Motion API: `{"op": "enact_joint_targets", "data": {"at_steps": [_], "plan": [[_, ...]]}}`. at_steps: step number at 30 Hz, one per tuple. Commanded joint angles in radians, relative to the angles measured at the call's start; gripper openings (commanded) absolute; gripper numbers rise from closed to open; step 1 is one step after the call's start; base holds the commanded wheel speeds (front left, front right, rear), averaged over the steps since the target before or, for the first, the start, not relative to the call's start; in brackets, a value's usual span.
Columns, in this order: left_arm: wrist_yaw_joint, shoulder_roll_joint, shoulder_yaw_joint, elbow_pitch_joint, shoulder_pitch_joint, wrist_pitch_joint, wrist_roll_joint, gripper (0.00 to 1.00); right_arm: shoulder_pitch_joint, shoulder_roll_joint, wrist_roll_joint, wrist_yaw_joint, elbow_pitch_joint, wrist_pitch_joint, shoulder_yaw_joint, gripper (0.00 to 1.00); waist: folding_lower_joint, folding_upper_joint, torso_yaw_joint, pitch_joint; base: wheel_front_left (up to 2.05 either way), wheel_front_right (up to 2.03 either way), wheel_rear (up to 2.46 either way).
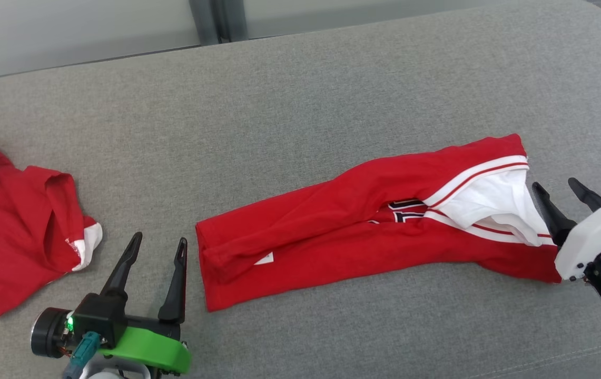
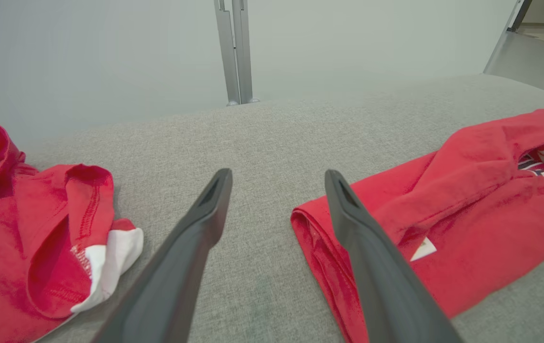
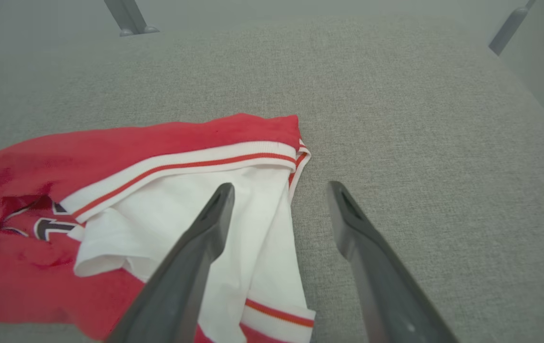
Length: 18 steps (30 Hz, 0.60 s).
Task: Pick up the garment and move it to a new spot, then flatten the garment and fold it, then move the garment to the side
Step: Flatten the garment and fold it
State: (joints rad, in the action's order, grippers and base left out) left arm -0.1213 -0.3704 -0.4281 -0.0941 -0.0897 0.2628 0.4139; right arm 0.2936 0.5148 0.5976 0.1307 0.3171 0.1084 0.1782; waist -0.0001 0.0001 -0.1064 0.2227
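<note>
The garment (image 1: 363, 221) is red with white trim and a white inner part, folded into a long narrow strip on the grey cushion surface (image 1: 300, 95). It also shows in the left wrist view as the garment (image 2: 481, 209) and in the right wrist view as the garment (image 3: 124, 190). My left gripper (image 1: 159, 242) stands open just left of the strip's left end, holding nothing. At the strip's right end, beside the white part, my right gripper (image 1: 557, 189) is open and empty too. The left gripper (image 2: 276, 178) and right gripper (image 3: 279, 190) fingers are spread wide.
A second red garment with a white cuff (image 1: 16, 221) lies crumpled at the far left, seen again (image 2: 38, 228) from the left wrist. Grey metal posts (image 2: 234, 52) and a pale wall stand behind the surface's rounded back edge.
</note>
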Motion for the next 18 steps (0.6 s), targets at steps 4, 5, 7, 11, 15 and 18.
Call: {"op": "enact_joint_targets", "data": {"at_steps": [4,5,7,11,15,18], "plan": [[-0.002,0.091,0.077,0.060,0.059,0.002,-0.080,1.00,0.079,-0.050,-0.057,0.000,0.098,0.098,-0.021,1.00,0.0001,-0.0001,0.053,0.052,0.00,0.00,0.00],[0.006,0.118,0.092,0.070,0.067,0.002,-0.094,1.00,0.093,-0.056,-0.080,0.000,0.130,0.123,-0.020,1.00,0.0001,-0.0001,0.064,0.058,0.00,0.00,0.00],[0.021,0.155,0.115,0.082,0.081,0.002,-0.125,1.00,0.115,-0.069,-0.108,0.000,0.182,0.158,-0.030,1.00,0.0001,-0.0001,0.083,0.068,0.00,0.00,0.00],[0.058,0.224,0.166,0.092,0.112,0.003,-0.167,1.00,0.138,-0.104,-0.113,0.000,0.270,0.205,-0.050,1.00,0.0001,-0.0001,0.110,0.076,0.00,0.00,0.00],[0.106,0.268,0.215,0.099,0.136,0.003,-0.198,1.00,0.120,-0.167,-0.010,0.005,0.314,0.280,-0.031,1.00,0.0001,-0.0001,0.128,0.064,0.00,0.00,0.00],[0.134,0.290,0.238,0.093,0.150,0.003,-0.212,1.00,0.084,-0.187,0.153,0.007,0.251,0.316,0.008,0.00,0.0001,-0.0001,0.133,0.048,0.00,0.00,0.00]]}}
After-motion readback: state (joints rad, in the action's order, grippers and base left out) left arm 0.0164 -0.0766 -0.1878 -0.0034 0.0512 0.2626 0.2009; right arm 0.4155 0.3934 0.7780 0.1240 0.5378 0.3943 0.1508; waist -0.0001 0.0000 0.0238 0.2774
